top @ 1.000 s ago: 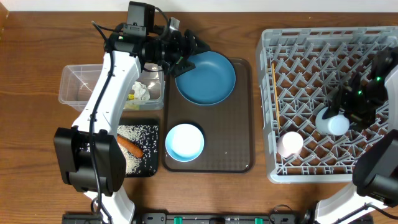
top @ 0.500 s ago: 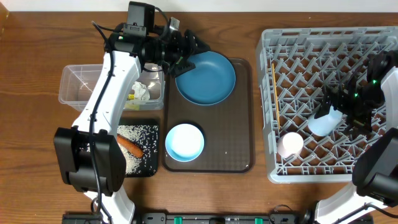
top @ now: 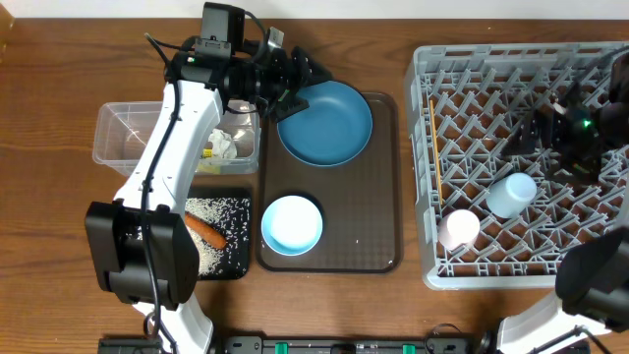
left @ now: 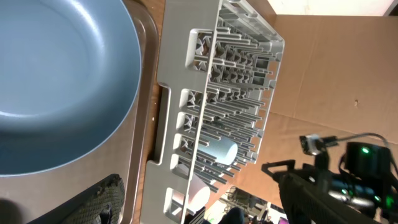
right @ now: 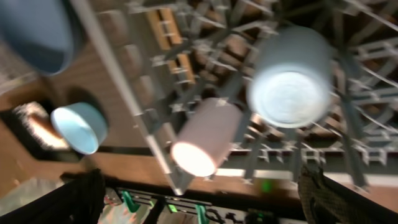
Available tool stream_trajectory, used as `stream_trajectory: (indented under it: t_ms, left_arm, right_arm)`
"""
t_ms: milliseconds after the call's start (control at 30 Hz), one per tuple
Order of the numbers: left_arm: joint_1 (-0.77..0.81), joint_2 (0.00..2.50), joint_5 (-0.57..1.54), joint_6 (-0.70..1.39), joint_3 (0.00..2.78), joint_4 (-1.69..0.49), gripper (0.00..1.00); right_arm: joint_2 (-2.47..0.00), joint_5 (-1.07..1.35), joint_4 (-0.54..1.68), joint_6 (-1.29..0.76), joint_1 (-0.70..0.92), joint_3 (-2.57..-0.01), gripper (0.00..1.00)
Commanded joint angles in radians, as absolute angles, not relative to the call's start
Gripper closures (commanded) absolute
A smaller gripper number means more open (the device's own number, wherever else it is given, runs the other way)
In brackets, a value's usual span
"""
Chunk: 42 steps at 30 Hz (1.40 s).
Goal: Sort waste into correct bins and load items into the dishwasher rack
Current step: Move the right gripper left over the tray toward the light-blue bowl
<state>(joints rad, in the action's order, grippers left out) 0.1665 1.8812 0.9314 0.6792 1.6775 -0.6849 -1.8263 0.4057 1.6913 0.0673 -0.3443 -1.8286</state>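
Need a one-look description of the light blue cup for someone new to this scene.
Find the large grey dishwasher rack on the right side of the table. Two cups sit among the pegs in its near half. The light blue cup is the one further right; its neighbour, the pale pink cup, is nearer the rack's front left corner.

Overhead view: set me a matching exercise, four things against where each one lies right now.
Things:
1. light blue cup
2. blue plate
3. carrot
4. crumpled paper

Places:
A. clear tub
B. grey rack
C. black tray
D. brown serving tray

Pairs: 1-B, 2-D, 3-C, 4-A
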Motion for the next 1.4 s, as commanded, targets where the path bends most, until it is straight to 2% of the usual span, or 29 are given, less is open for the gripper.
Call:
stream_trajectory:
  t_ms: [0, 233, 433, 633, 767, 1033, 1167, 1367]
  left_arm:
    - [0.166, 1.879, 0.921, 0.662, 1.679, -0.689, 0.18]
    - [0.166, 1.879, 0.921, 0.662, 1.679, -0.689, 0.18]
    - [0.166, 1.879, 0.921, 0.662, 1.679, -0.689, 0.18]
    - [0.166, 1.879, 0.925, 0.671, 1.679, -0.688, 0.18]
    - [0.145, 1.879, 0.952, 0.635, 1.679, -0.713, 0.18]
    - [0.010, 1.814, 0.738, 0.477, 1.679, -0.984, 0.18]
    - [-0.081, 1.717, 0.738, 0.429, 1.679, -1.025, 0.18]
    - [-0.229, 1.505, 0.670, 0.430, 1.679, -1.039, 0.18]
  right_arm:
    - [-1.754, 0.499, 1.698, 0.144, -0.271, -1.850, 0.01]
    - [-1.694, 0.499, 1.694, 0.154, -0.078, -1.850, 0.01]
    - [-1.695, 0.545, 1.696, 0.044, 0.070, -1.842, 0.01]
    - [-1.695, 0.529, 1.698, 0.040, 0.220, -1.842, 0.01]
    - [-1.695, 0.513, 1.698, 0.038, 0.295, -1.842, 0.05]
    - [-1.695, 0.457, 1.684, 0.011, 0.439, -1.842, 0.11]
    - [-1.695, 0.359, 1.616, -0.087, 0.506, -1.832, 0.12]
    - [-1.695, 0.355, 1.435, -0.143, 0.635, -1.773, 0.16]
